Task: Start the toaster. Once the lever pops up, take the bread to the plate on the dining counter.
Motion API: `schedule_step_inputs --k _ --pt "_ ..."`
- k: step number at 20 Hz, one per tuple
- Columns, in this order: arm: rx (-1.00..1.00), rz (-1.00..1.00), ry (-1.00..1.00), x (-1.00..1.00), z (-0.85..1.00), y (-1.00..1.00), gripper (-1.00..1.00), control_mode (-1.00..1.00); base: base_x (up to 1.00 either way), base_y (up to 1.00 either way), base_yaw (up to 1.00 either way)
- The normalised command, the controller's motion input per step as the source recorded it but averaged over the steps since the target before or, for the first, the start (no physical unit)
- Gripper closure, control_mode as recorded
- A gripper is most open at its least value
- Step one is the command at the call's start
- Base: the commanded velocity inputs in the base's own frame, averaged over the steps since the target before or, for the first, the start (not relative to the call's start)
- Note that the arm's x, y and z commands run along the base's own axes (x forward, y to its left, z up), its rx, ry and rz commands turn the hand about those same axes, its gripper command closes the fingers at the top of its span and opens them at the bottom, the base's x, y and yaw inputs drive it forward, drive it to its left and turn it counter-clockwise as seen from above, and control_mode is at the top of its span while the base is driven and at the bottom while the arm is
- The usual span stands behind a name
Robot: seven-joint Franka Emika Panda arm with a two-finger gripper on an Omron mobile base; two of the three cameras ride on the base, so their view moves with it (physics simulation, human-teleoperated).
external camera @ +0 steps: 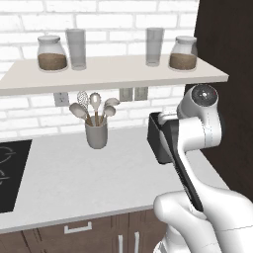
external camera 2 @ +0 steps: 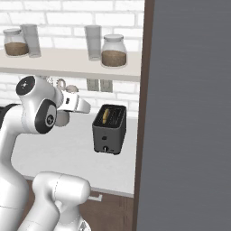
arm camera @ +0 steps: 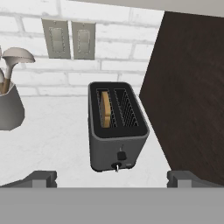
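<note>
Toaster: a small dark toaster with two top slots stands on the white table, near its right end and toward the back wall.
Toaster front: the end with the lever slider and a small knob low down faces the table's front edge.
Bread: a tan slice stands upright in the left slot, its top just about level with the slot rim.
Right of toaster: a tall dark panel rises close beside it, leaving only a narrow strip of table between.
Left of toaster: bare white table runs to a grey utensil cup holding spoons and a whisk, well apart from the toaster.
Front of toaster: open table surface reaches to the front edge.
Above: a shelf with two jars and two glasses overhangs the back of the table.
Far left: a black cooktop sits at the table's left edge.
Pincer: the pincer hovers above and in front of the toaster, its fingers spread wide apart, holding nothing.
</note>
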Motion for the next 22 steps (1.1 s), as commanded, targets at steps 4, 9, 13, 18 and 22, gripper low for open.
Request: schedule_step_inputs --k 4,9,13,18,22 --pt "0.00 0.00 0.00 0.00 0.00 0.00 -1.00 -1.00 0.00 0.00 0.00" --pt "0.00 0.00 0.00 0.00 -0.01 0.00 -1.00 -1.00 0.00 0.00 0.00" --pt "0.01 0.00 0.03 -0.02 -0.25 -0.07 -1.00 -1.00 0.00 0.00 0.00" --pt "0.01 0.00 0.07 -0.04 -0.16 -0.06 -1.00 -1.00 0.00 0.00 0.00" --pt "0.00 0.00 0.05 0.00 -0.03 -0.02 -1.00 -1.00 0.00 0.00 0.00"
